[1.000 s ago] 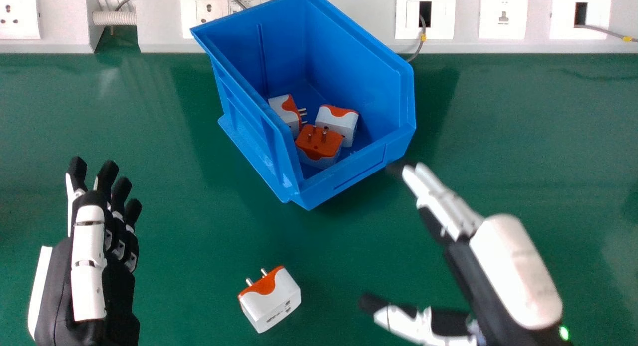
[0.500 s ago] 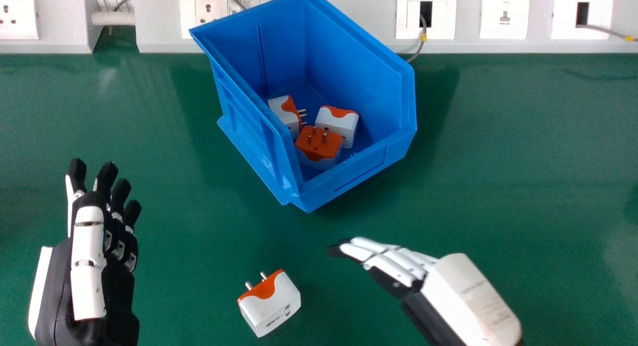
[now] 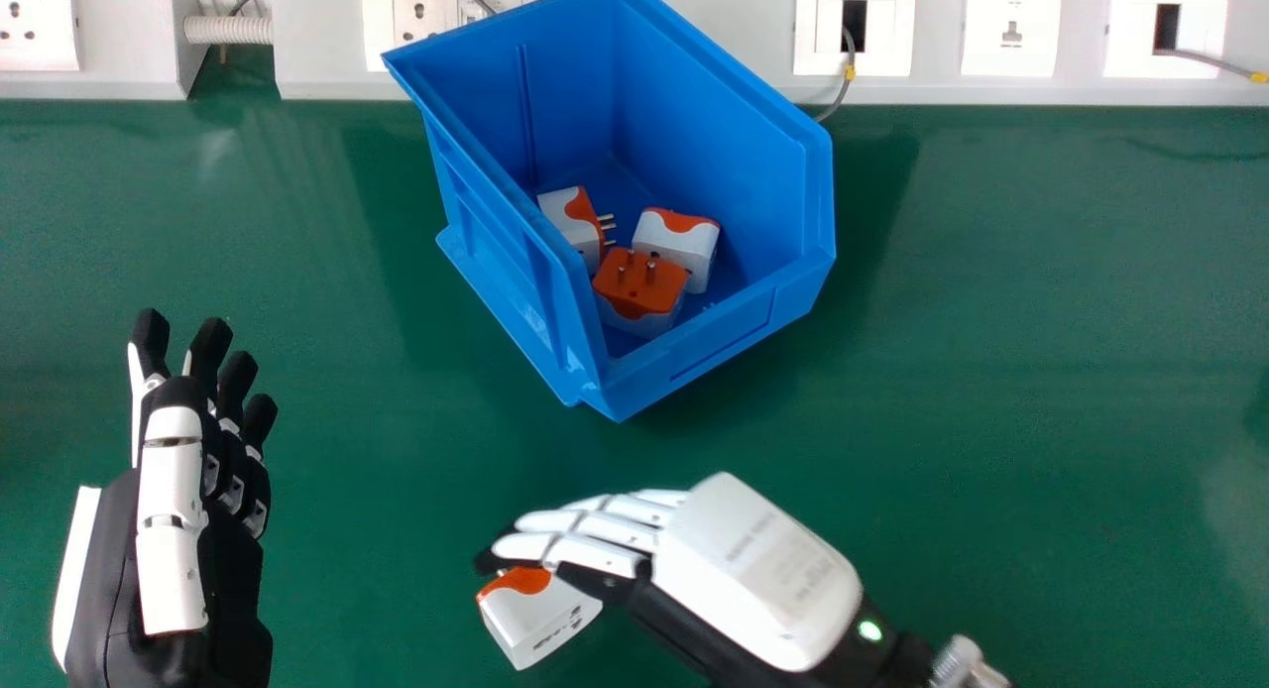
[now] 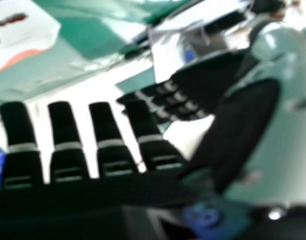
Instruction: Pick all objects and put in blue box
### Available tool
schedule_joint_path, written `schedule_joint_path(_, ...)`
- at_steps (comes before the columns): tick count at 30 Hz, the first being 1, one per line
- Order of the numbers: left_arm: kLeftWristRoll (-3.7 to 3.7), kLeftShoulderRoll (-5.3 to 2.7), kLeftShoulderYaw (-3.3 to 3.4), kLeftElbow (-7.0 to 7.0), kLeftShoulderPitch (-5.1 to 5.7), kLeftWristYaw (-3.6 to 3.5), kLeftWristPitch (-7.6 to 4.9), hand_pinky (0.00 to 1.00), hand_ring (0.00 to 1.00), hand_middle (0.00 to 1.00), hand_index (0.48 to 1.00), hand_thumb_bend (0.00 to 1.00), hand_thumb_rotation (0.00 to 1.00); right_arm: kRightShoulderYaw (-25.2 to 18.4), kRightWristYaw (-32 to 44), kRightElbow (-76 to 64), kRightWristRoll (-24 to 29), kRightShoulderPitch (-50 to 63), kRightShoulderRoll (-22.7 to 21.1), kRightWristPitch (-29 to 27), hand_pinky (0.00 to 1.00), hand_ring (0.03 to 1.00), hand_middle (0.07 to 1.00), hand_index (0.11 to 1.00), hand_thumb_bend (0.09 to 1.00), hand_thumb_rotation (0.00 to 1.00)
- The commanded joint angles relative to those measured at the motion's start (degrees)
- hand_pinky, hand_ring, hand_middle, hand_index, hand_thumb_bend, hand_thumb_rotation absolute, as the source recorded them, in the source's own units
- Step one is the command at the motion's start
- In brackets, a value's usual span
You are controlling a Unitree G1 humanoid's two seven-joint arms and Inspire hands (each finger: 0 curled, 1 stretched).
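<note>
green tabletop [image 3: 1041, 371] spread beneath everything, with a pale wall trunking [image 3: 939, 34] along its far edge. on that green, at the near side of the head view, lay a loose white-and-orange adapter [image 3: 540, 621], tilted a little, its orange end turned away and partly hidden. what hid it was the right hand [image 3: 758, 569], reaching over from the right with its fingertips at that orange end. the hand was open, fingers long and nearly straight, thumb apart from them in its own view, and nothing was gripped; whether the fingers touched the adapter, i couldn't tell.

farther off, beyond the adapter, sat the blue box [image 3: 719, 343], turned at an angle, one corner pointing near. its near wall stood between the adapter and the box's inside, though its rim was lower than the back walls. inside were three more adapters, close together: one with its orange pin face up [image 3: 639, 284], one just behind it [image 3: 679, 240], and one by the left wall [image 3: 573, 217], pins sideways.

off to the left, well apart from the adapter, the left hand [image 3: 173, 529] rested open. behind the box, a grey cable [image 3: 841, 93] hung from a socket plate [image 3: 815, 24].
</note>
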Motion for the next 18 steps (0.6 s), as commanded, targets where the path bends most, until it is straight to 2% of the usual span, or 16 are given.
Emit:
schedule_joint_path(1,-0.77,0.42,0.33,-1.74,0.53,-0.07,-0.47,1.00,1.00,1.00,0.989,0.17,0.98,0.7,-0.3,0.9,-0.9,-4.0,0.7,-0.8,0.65,0.777,0.827,0.815,0.448,0.62)
schedule_joint_path(6,-1.36,0.57,0.57,-1.70,0.73,-0.23,-0.58,1.00,1.00,1.00,0.987,0.18,0.98,1.9,-0.2,4.1,-2.9,-11.0,1.1,-1.1,0.64,0.795,0.846,0.835,0.426,0.60)
schedule_joint_path(9,-1.98,0.64,0.72,-1.55,0.83,-0.66,-0.76,1.00,1.00,1.00,0.987,0.18,0.98,2.3,0.3,5.8,-2.6,-14.1,1.3,-1.2,0.65,0.805,0.856,0.842,0.423,0.59)
schedule_joint_path(13,-1.37,0.64,0.70,-2.00,1.24,-0.30,-0.66,1.00,1.00,1.00,0.989,0.18,0.97,2.7,0.4,7.4,-2.6,-17.2,1.5,-1.0,0.66,0.826,0.870,0.848,0.434,0.56)
schedule_joint_path(15,-1.49,0.71,0.68,-2.19,1.32,-0.28,-0.44,1.00,1.00,1.00,0.988,0.18,0.97,2.9,0.4,8.2,-2.6,-18.1,1.6,-0.8,0.66,0.827,0.872,0.849,0.436,0.56)
schedule_joint_path(18,-1.25,0.69,0.66,-2.38,1.41,-0.07,-0.46,1.00,1.00,1.00,0.991,0.19,0.97,3.3,0.5,9.5,-2.7,-19.3,1.8,-0.5,0.65,0.821,0.872,0.848,0.443,0.55)
